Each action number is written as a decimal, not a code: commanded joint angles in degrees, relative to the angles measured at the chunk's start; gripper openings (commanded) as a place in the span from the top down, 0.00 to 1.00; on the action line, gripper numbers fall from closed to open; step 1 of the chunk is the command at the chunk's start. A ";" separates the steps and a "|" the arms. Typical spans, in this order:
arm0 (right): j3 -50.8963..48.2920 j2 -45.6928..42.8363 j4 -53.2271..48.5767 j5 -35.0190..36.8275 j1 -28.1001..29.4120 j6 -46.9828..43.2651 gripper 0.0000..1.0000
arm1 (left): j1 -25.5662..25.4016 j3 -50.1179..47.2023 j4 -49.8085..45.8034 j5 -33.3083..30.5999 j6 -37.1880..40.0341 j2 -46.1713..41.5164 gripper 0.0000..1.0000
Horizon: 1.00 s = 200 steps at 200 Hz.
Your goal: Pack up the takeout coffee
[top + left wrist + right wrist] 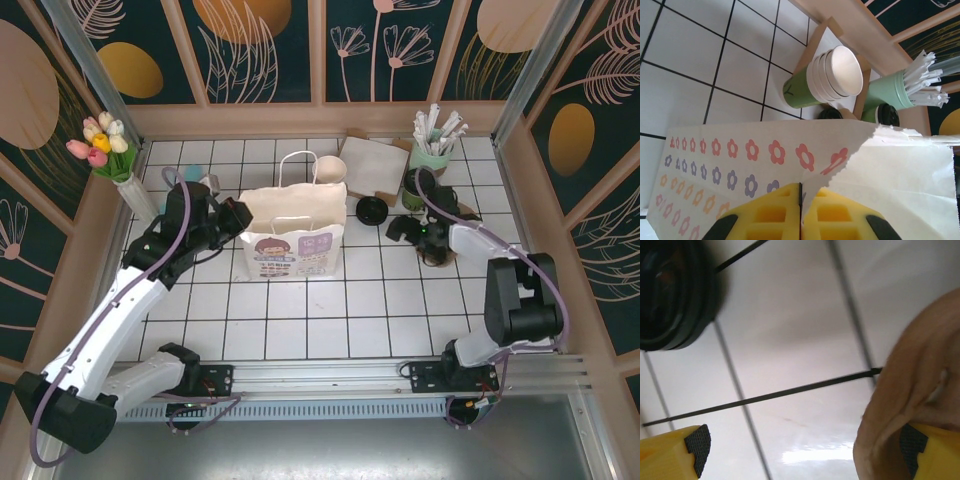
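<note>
Top external view: white paper bag (292, 238) stands upright near the middle of the tiled table (300, 320), printed face toward the arm bases. Left gripper (238, 213) is at the bag's upper left rim. Left wrist view confirms: the two yellow fingers (770, 215) are pressed together, with the bag's serrated top edge running into the seam between them, so the rim is pinched. Takeout coffee (882, 114), dark green with a black top, stands on the tiles beyond the bag's rim, outside the bag and just beside the mint-green straw cup (890, 90). A stack of cream-white cups (837, 75) stands upright to their left. Right gripper (412, 230) sits low over the tiles to the right of the bag. Right wrist view: fingers spread wide with nothing between them; a black lid (670, 295) lies flat on the tiles ahead. One pad touches a blurred tan object (910, 390); I cannot tell what it is.
</note>
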 commanded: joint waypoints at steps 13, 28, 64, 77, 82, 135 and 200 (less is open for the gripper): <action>5.86 3.75 1.47 -7.23 4.74 2.87 0.01 | 0.06 -1.82 8.76 2.75 -1.22 -2.09 0.63; 7.28 4.37 2.92 -9.37 5.82 4.70 0.01 | 0.07 -3.38 9.94 3.72 0.89 -3.04 0.46; 10.59 3.15 -1.91 -3.41 5.36 1.15 0.01 | 0.07 -3.26 8.98 0.64 4.25 -4.62 0.08; 11.26 2.10 -5.39 1.20 3.69 -1.79 0.01 | 0.06 -3.76 9.69 -0.18 5.08 -5.27 0.02; 11.26 1.71 -6.39 3.12 2.72 -2.89 0.01 | 0.06 -4.04 10.28 -0.22 5.60 -5.60 0.02; 13.17 5.05 -6.96 5.61 -5.20 -14.52 0.02 | 0.06 -6.22 12.88 -9.24 5.28 -8.79 0.02; 14.37 9.39 -10.44 4.94 -4.16 -17.45 0.03 | 0.06 -11.43 17.07 -15.04 0.62 -11.81 0.01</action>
